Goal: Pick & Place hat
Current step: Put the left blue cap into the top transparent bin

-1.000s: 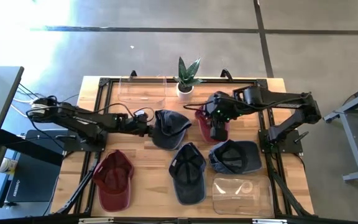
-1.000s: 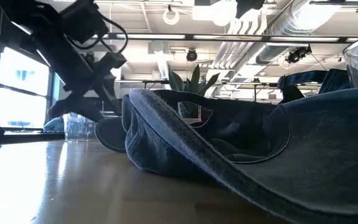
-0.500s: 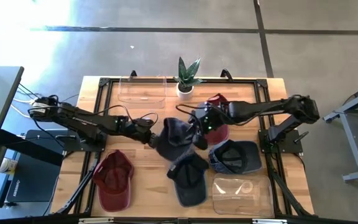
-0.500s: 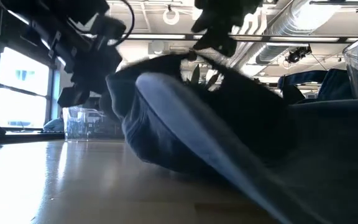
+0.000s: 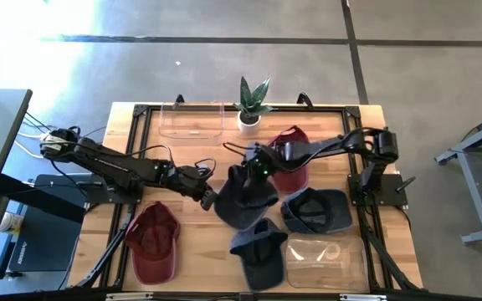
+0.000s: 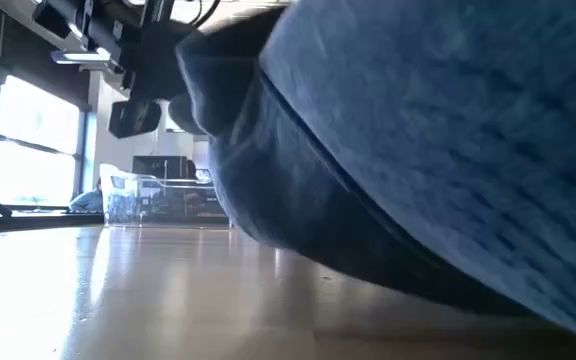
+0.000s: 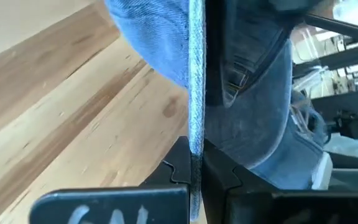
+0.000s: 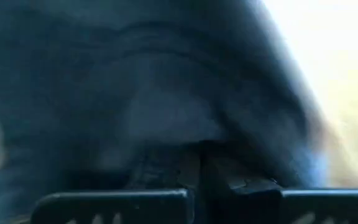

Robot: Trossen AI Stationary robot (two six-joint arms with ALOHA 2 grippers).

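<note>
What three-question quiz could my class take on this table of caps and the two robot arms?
1. True or false: both grippers are shut on the blue denim cap.
2. How many dark red caps lie on the table?
3. The potted plant stands beside: A) a clear bin, B) a laptop, C) a mug.

Key:
1. True: the left gripper and the right gripper each clamp it.
2. Two.
3. A, the clear bin.

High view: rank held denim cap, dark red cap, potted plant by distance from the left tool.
From the left tool:
1. Held denim cap, clamped at its brim, table centre.
2. Dark red cap, front left.
3. Potted plant, back edge, centre.
</note>
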